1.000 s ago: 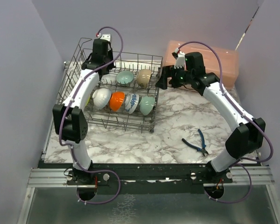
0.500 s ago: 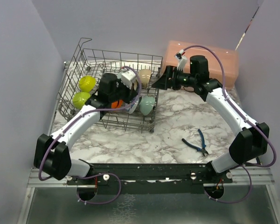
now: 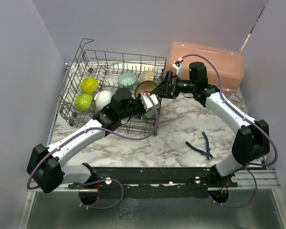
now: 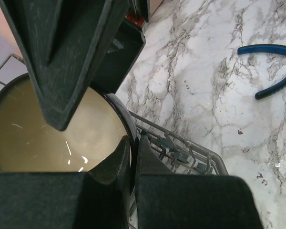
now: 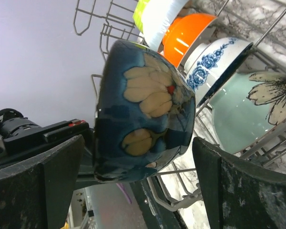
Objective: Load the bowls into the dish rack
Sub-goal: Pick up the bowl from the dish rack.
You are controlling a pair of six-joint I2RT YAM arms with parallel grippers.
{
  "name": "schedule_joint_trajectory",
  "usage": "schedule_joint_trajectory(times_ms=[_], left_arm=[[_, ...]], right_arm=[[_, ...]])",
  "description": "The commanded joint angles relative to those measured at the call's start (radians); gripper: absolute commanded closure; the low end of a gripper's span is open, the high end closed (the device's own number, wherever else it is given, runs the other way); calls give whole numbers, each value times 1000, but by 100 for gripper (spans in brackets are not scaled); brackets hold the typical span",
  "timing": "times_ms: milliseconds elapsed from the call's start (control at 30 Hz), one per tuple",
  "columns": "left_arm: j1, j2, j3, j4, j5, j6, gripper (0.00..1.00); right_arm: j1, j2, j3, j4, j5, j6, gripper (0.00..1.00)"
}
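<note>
Left gripper [image 4: 132, 153] is pinched shut on the rim of the dark blue glazed bowl with beige petal marks [image 5: 143, 114]. One finger is inside the cream interior, the other outside. That bowl hangs on edge over the right end of the large grey wire dish rack [image 3: 115, 125], not yet seated in the tines. Right gripper [image 5: 138, 143] is spread wide, a jaw on either side of the bowl's body, and neither clearly touches it.

My read: both arms are working at one bowl, the left handing it over to the right. Do one thing at a time. Hold the rim pinch firm until the right jaws bear the weight. A rim pinch lets a round bowl swing, so hand it over slowly.

Around it:
- Just beside it, on edge in the front row: the glossy orange bowl [image 5: 186, 33], the blue-patterned white bowl [image 5: 214, 62] and the pale teal bowl with a painted flower [image 5: 243, 114]. They leave little room.
- Two lime-yellow bowls [image 3: 89, 85] sit at the rack's left end.
- The two wrists are close together, so mind a knock.
- The blue-handled pliers [image 3: 200, 145] lie on the marble table [image 3: 181, 124], well apart from the rack.
- The pink plastic lidded box [image 3: 214, 59] stands behind the right arm.
</note>
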Motion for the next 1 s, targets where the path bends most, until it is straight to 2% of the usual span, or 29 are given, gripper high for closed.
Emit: schedule_joint_trajectory(times_ms=[0,67,200,300,333,400,433,467,567,667,733,967], left_arm=[[-27,-33,27,91,-65,112,100],[-39,-27,36,82,-73,124,100],[-44,-23,44,74,-81,130,100],[-45,-24,44,75,-83,125,100],[-46,-23,45,75,-86,120,97],[-45,-24,44,75,-97,107,71],[-45,-24,44,74,-108,98,63],[-46,-25,42,75,-119,89,51],[-44,-26,40,76,-164,41,21],[-44,-22,51,78,-231,-51,5],[-44,-24,62,79,-286,-114,1],[-4,-76,71,97,-433,-392,1]], right_arm=[[28,36,-8,28,-48,26,3],[38,47,-3,35,-55,29,13],[40,57,4,55,-45,29,38],[40,62,27,25,-26,-2,66],[40,64,34,18,-19,-12,74],[40,65,43,5,-1,-33,89],[40,65,46,2,9,-42,95],[40,64,48,3,19,-48,99],[38,67,53,12,40,-60,100],[35,79,58,36,48,-63,100],[31,92,65,51,46,-61,100],[10,113,96,67,22,-86,100]])
